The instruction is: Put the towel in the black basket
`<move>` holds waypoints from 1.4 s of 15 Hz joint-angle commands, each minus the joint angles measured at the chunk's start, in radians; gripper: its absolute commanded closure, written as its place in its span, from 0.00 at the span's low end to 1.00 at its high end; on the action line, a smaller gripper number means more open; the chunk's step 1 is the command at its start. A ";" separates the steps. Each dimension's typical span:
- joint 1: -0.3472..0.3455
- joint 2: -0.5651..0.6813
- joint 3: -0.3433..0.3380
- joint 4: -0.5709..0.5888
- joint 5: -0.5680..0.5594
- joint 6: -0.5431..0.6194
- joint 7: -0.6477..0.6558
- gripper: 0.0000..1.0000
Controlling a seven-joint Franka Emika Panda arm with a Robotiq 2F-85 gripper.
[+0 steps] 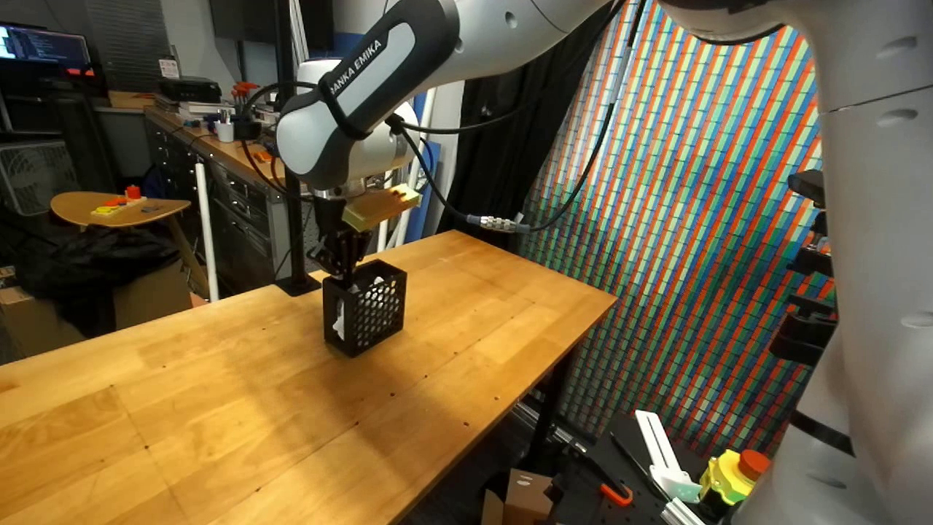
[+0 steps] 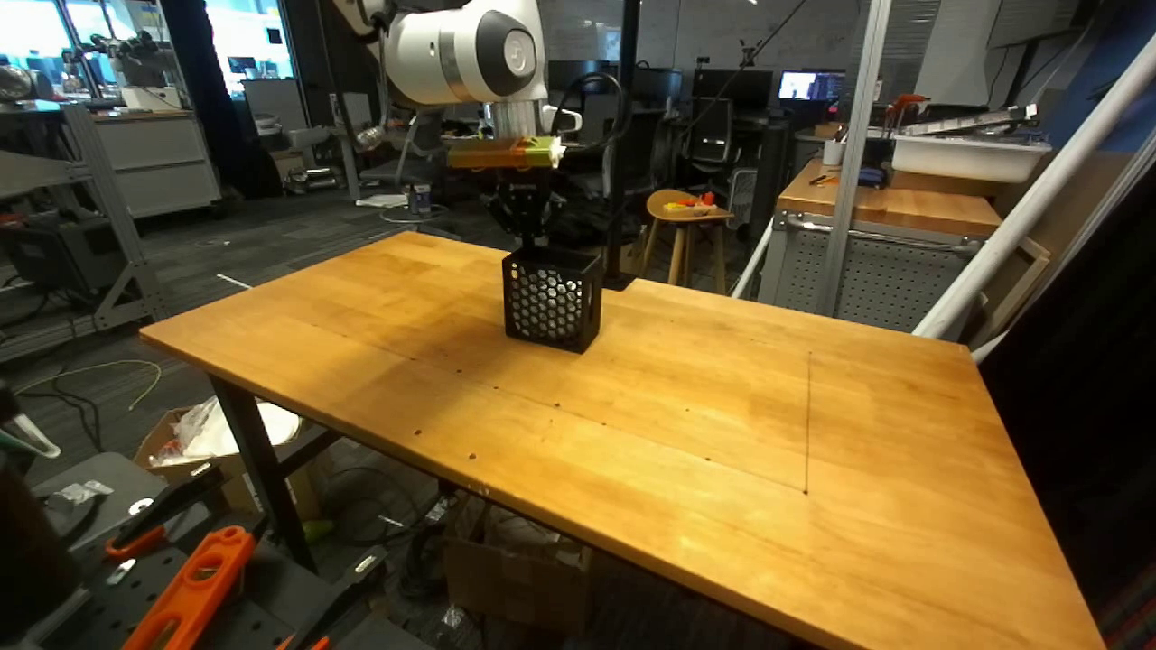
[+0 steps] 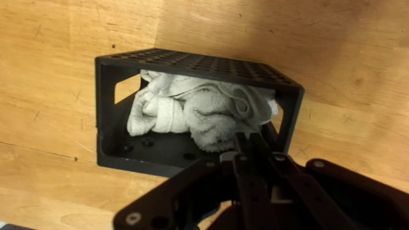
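Where the wrist camera looks down into the black basket (image 3: 137, 165), the dark linkages of the end effector (image 3: 248, 137) fill the lower part of the view and hide one corner of the rim. The fingertips (image 3: 241, 143) stand close together with a thin slit between them, over the edge of the white towel (image 3: 204, 110); whether they pinch a fold or are free can't be made out. Bunched inside the basket, the towel lies along the perforated wall and hides much of the floor. In both exterior views the cloth is only glimpsed as pale patches through the basket's openings, and the fingertips blend into the rim. An amber slab (image 1: 379, 208) at the wrist is hard to identify, and the Franka arm (image 1: 408, 65) is cut off by the top edge. Upright on the wooden tabletop (image 2: 686, 451), the basket stands near the foot of a black post (image 1: 294, 240). Beyond, in an exterior view, a wooden stool (image 1: 76, 206) carries pieces in red and yellow (image 1: 108, 209), too small to name. Farther back, a monitor (image 1: 58, 49) runs past the edge, its text unreadable.
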 commanded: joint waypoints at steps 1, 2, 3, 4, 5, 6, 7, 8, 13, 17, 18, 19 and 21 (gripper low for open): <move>0.009 -0.045 0.000 -0.052 -0.012 0.004 0.038 0.90; 0.008 -0.049 -0.001 -0.061 -0.012 0.006 0.041 0.90; 0.006 -0.051 -0.001 -0.069 -0.009 0.010 0.042 0.90; 0.003 -0.053 -0.001 -0.076 -0.007 0.013 0.041 0.90; 0.000 -0.054 0.000 -0.085 -0.002 0.017 0.037 0.90; -0.004 -0.054 0.002 -0.089 0.002 0.018 0.034 0.90; -0.008 -0.053 0.003 -0.093 0.007 0.019 0.030 0.90; -0.012 -0.050 0.004 -0.093 0.011 0.020 0.027 0.90; -0.027 -0.026 0.013 -0.091 0.034 0.014 0.007 0.90; -0.043 -0.006 0.012 -0.077 0.050 0.009 -0.015 0.90; -0.050 0.000 0.012 -0.071 0.059 0.008 -0.022 0.90; -0.057 0.003 0.013 -0.066 0.069 0.007 -0.030 0.90; -0.076 0.011 0.018 -0.054 0.101 0.001 -0.057 0.90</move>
